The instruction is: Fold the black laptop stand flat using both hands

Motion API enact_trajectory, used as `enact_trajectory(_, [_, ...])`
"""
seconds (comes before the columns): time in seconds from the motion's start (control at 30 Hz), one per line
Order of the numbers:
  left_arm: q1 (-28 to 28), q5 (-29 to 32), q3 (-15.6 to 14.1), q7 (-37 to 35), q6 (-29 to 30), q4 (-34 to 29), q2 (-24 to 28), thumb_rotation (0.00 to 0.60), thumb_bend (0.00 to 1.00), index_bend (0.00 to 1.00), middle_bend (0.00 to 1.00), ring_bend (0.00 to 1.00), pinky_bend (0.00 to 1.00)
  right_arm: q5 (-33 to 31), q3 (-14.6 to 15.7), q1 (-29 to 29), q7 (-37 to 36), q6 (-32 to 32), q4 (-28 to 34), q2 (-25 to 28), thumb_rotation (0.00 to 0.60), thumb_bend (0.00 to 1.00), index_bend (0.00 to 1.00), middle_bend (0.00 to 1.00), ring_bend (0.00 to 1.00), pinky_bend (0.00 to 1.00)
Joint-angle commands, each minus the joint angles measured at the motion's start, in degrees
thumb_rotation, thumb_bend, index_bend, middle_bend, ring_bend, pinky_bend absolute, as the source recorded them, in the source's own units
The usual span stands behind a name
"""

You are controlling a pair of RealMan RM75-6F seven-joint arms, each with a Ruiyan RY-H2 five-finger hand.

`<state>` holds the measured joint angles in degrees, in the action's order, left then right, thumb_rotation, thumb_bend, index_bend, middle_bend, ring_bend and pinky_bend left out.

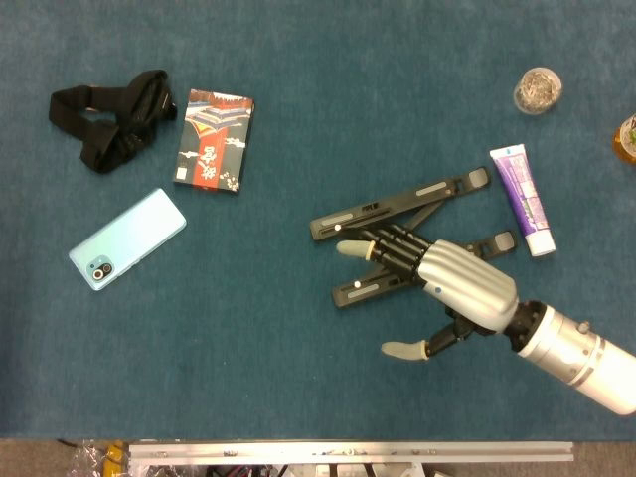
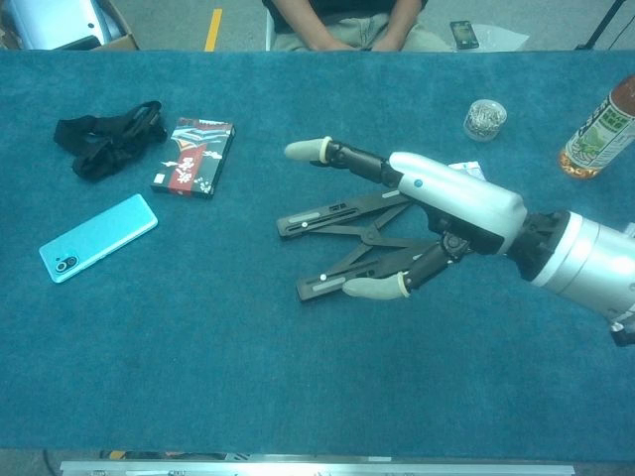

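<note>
The black laptop stand lies folded flat on the blue table, right of centre. The right hand hovers over it with fingers spread, holding nothing. A purple tube and a green-labelled bottle carry print too small to read; so does the patterned booklet.

We see a teal carpeted table with a metal rail along its near edge, grey floor beyond.
</note>
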<state>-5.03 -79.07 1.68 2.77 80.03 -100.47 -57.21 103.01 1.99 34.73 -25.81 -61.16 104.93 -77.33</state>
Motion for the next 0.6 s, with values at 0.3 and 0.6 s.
enact_trajectory(0.3, [-0.9,-1.6,-0.1,0.6,-0.8,-0.8,0.5,0.600,0.28,0.00,0.00,0.00,0.00,-2.8,1.8,-1.5,10.1,0.2,-2.8,3.4,0.531,0.19,0.00,0.00,0.00,0.00])
enact_trajectory(0.6, [-3.2,-3.5,-0.4,0.3,-3.9,-1.6,1.2,0.600,0.28,0.00,0.00,0.00,0.00,-6.8,2.5,-3.8,23.1,1.0,-3.9,6.0,0.536,0.18,0.00,0.00,0.00,0.00])
